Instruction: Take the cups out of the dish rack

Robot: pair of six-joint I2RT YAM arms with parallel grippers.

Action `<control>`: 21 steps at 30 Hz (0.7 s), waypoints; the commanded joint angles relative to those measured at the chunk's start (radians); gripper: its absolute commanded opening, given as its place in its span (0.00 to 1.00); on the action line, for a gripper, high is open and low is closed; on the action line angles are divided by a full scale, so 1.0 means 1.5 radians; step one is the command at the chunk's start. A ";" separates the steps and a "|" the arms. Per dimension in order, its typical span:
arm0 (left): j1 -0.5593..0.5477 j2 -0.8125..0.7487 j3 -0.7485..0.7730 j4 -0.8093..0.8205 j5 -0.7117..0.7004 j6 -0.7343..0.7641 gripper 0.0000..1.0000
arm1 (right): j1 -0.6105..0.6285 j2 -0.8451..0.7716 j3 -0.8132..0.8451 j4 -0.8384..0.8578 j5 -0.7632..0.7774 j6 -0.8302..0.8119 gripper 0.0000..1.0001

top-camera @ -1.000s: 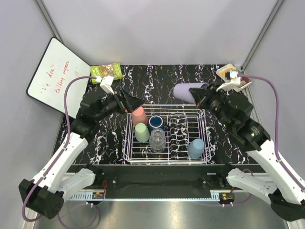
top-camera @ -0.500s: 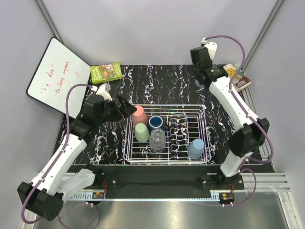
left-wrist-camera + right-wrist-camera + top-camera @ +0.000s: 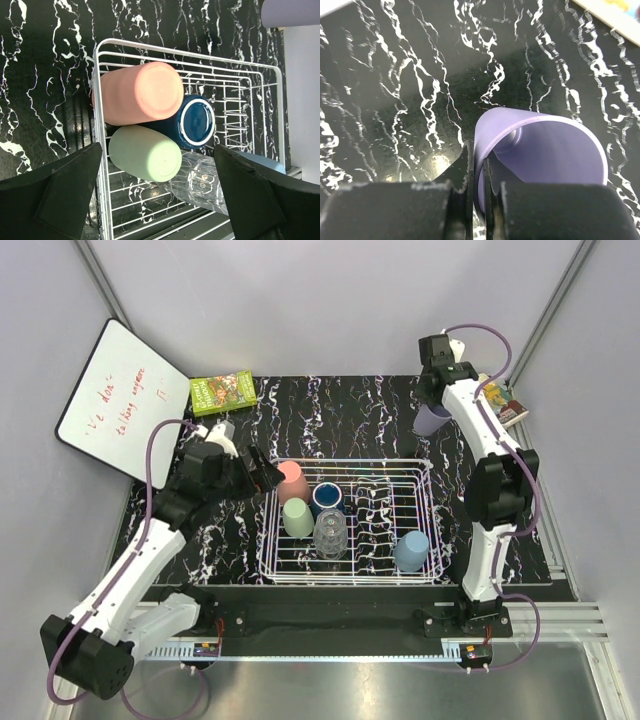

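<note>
The dish rack (image 3: 350,462), a rectangular basket of thin white wire grid with low sides, is sitting mid-table with its long axis running left to right on the glossy black table (image 3: 330,410), which is veined in white like marble. Five handleless tumblers are standing in it. The matte salmon-pink cup (image 3: 291,481) is occupying the far-left corner, base up, with the pale green cup (image 3: 297,517) just near of it, also base up. The dark blue cup (image 3: 328,497) is standing beside both with its base facing up, showing a pale foot ring. A clear glass (image 3: 330,533) is standing near of the dark blue cup, and the light blue-grey cup (image 3: 411,551) is resting base up at the near-right corner. The left gripper (image 3: 270,472) is hovering at the far-left corner of the rack, its dark fingers (image 3: 65,195) spread wide apart and grasping nothing. The right gripper (image 3: 477,172) is pinching the thin wall of the lavender cup (image 3: 540,150), one finger inside and one outside. This cup is located beyond the far-right corner of the rack, outside it, mouth up and long axis roughly vertical; whether its base is touching the table cannot be told.
</note>
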 commanded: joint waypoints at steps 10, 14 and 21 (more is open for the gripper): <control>0.002 0.047 -0.011 0.026 -0.019 0.019 0.99 | -0.035 0.110 0.019 0.068 -0.045 0.004 0.00; 0.002 0.062 -0.005 0.026 -0.016 0.020 0.99 | -0.041 0.120 0.006 0.083 -0.046 0.004 0.00; 0.002 0.069 -0.009 0.028 -0.021 0.019 0.99 | -0.041 0.138 0.009 0.077 -0.026 -0.003 0.00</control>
